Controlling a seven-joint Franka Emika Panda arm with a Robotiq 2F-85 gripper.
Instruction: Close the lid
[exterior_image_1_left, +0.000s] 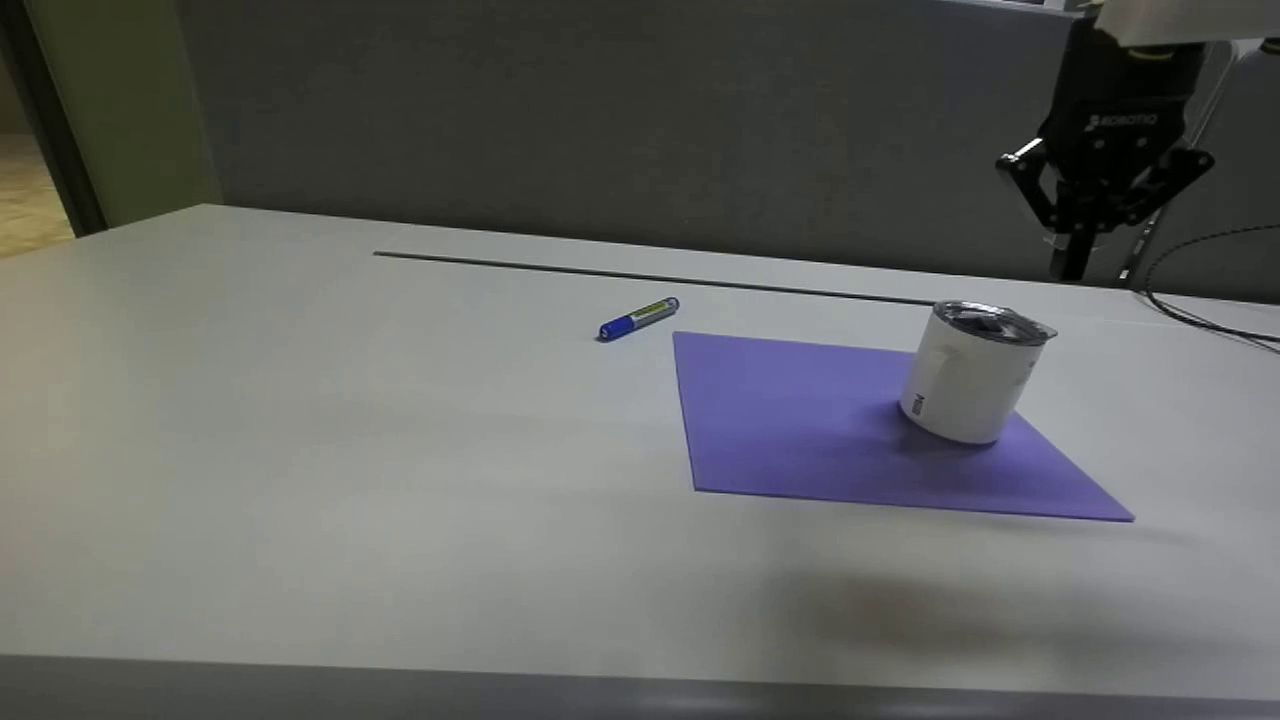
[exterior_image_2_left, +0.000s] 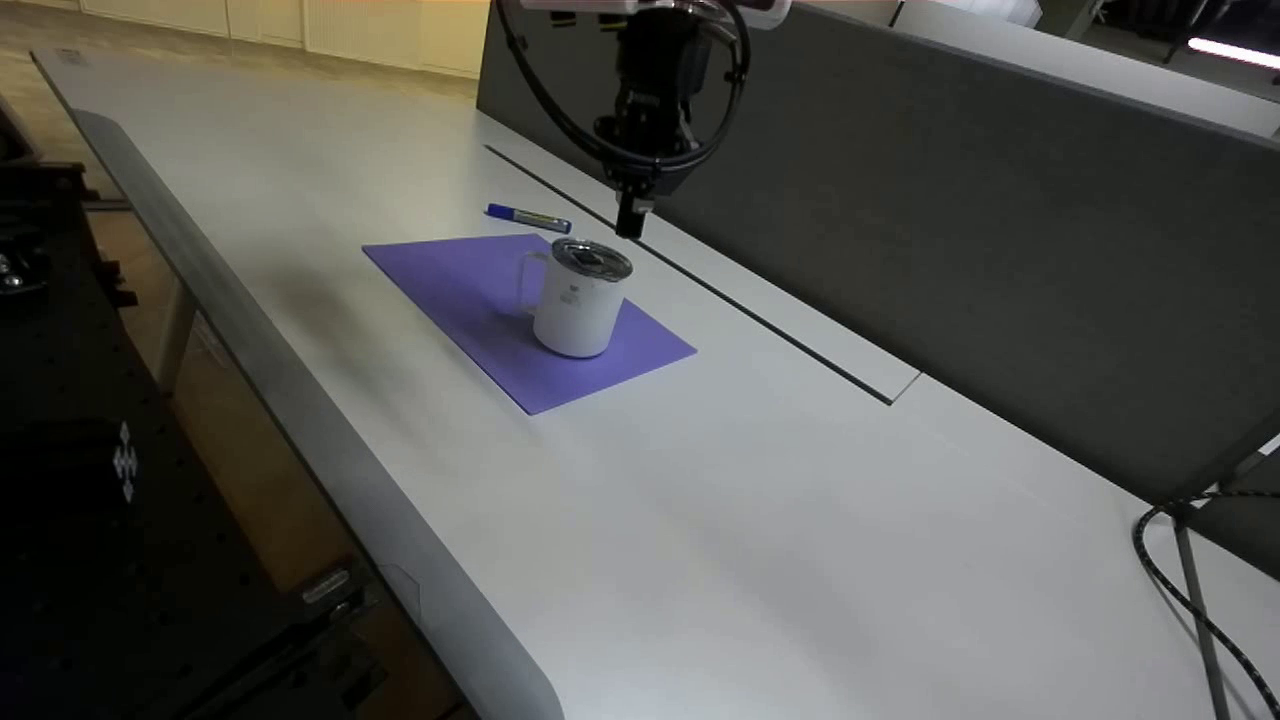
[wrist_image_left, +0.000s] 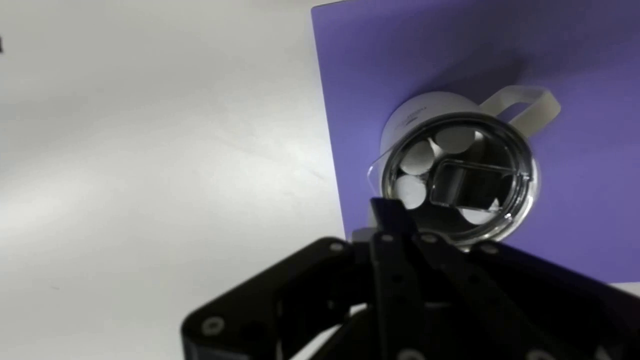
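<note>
One purple mat (exterior_image_1_left: 780, 425) on pale table (exterior_image_1_left: 350, 450); grey partition (exterior_image_1_left: 600, 130); lid (exterior_image_1_left: 990, 324) on mug (exterior_image_1_left: 965, 390).
</note>
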